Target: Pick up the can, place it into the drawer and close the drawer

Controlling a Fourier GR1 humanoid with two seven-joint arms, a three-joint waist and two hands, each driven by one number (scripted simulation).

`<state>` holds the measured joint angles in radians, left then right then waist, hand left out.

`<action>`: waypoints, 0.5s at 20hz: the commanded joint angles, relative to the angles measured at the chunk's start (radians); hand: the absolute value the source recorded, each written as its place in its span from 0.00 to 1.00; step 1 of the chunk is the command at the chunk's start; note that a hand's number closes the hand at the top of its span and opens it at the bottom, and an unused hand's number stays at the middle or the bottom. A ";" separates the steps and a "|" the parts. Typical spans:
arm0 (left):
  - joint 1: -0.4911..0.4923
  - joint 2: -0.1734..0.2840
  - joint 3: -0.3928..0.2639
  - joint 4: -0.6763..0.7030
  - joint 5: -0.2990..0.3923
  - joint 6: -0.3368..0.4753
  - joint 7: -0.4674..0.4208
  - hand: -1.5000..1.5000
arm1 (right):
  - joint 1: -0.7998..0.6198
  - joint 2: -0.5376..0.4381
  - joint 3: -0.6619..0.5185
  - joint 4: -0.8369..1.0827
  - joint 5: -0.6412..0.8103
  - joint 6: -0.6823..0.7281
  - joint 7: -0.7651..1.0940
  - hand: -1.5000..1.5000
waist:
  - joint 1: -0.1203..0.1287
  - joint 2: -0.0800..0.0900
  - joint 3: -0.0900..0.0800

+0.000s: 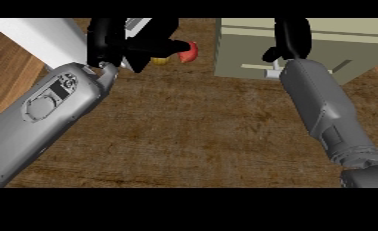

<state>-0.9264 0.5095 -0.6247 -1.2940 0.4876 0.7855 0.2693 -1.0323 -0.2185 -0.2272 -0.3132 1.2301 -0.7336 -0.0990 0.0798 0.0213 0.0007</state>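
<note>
My left hand (111, 40) is at the upper left, its fingers (159, 45) stretched out to the right in front of a pale grey-and-white box-like thing. Only slivers of that thing show above and below the fingers. At the upper right stands the beige drawer unit (325, 45) with a pale handle (272, 68) on its front. My right hand (291, 35) lies against that front, fingers pointing straight up and the thumb sticking out left just above the handle. The frame does not show whether the drawer is pulled out or pushed in.
A red round item (190, 52) lies just right of my left fingertips, and a small yellow one just below the fingers. A white slab (40, 35) fills the upper left corner. The brown wooden counter (192, 135) spreads between my two forearms.
</note>
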 commanded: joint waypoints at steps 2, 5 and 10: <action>0.038 0.032 0.017 -0.077 -0.001 -0.015 0.012 0.00 | -0.087 0.014 -0.030 0.055 -0.018 -0.017 0.008 0.00 | 0.027 0.006 0.002; 0.097 0.021 0.019 -0.047 -0.014 -0.029 -0.052 0.00 | -0.127 -0.008 -0.046 0.071 -0.038 0.036 -0.034 0.00 | 0.019 0.013 0.001; 0.116 0.053 0.042 -0.080 -0.005 -0.054 -0.047 0.00 | -0.136 0.047 -0.132 0.035 -0.152 0.034 -0.150 0.00 | 0.023 0.011 0.003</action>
<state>-0.8387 0.5413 -0.6055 -1.3624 0.4744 0.7595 0.2453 -1.0861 -0.2264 -0.2833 -0.2442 1.1800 -0.7127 -0.1912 0.0744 0.0270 0.0032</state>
